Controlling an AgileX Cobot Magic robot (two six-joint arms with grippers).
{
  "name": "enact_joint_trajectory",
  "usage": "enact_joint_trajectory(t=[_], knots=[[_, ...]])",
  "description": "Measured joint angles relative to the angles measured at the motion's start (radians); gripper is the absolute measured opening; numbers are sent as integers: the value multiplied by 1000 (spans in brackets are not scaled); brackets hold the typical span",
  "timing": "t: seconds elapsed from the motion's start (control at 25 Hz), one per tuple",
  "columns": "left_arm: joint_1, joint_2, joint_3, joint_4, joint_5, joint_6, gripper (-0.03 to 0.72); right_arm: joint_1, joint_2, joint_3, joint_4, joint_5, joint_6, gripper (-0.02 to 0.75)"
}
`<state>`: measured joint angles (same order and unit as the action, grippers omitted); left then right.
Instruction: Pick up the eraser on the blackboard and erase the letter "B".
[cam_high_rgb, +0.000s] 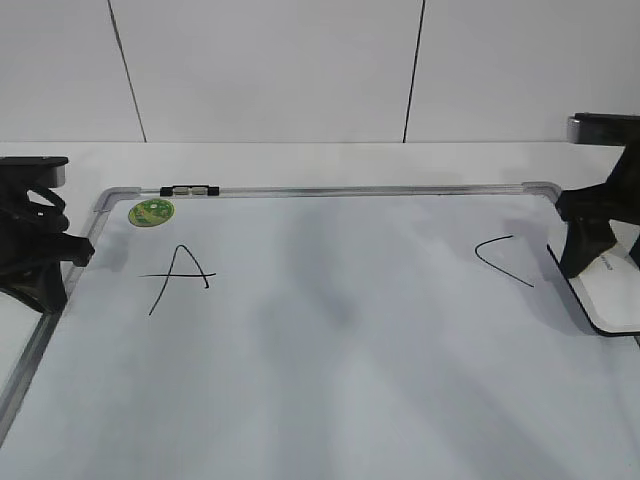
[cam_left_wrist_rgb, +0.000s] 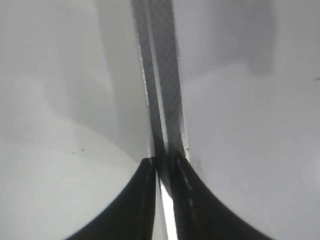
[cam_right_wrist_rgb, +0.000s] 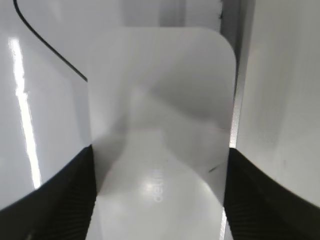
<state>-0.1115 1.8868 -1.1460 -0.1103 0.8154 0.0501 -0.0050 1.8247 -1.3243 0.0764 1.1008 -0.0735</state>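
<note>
Blackboard (cam_high_rgb: 330, 380) is laid flat on the white counter (cam_high_rgb: 300, 155), its silver frame running along the far edge, with a round green sticker (cam_high_rgb: 151, 211) at about 10 o'clock near the far left corner. On the board a black "A" (cam_high_rgb: 178, 277) is seen at about 9 o'clock and a black "C" (cam_high_rgb: 503, 259) at about 3 o'clock; between them, where the letter "B" would be expected, only bare surface with a faint grey smudge is visible, so the letter "B" cannot be located in any view. Eraser (cam_right_wrist_rgb: 160, 125) is found at the board's right edge, just beside the frame and just right of the "C", held just above the board with small grey print on its top. Right gripper (cam_right_wrist_rgb: 159, 195) is lowered over it, one finger seen on each long side; the fingers appear to be against the eraser's sides, and it is judged to be grasping the eraser, which is shown lifted off the board. Left gripper (cam_left_wrist_rgb: 161, 167) is parked at 9 o'clock over the left frame rail (cam_left_wrist_rgb: 162, 90), its fingers clenched on the rail. Step in hand is judged to be the handling of the eraser above its resting place, with the erasing itself apparently already accomplished, since no stroke of the "B" is seen. The next move calls for a check of the middle zone for residue; if any is found, the eraser is to be carried toward 9 o'clock, pressed flat, and kept clear of the "C" and the "A".
</note>
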Motion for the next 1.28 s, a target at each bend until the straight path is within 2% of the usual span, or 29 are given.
enact_joint_trajectory(t=[1.28], knots=[[0,0,0,1,7,0,89,0,76,0,-26,-32,-6,534]])
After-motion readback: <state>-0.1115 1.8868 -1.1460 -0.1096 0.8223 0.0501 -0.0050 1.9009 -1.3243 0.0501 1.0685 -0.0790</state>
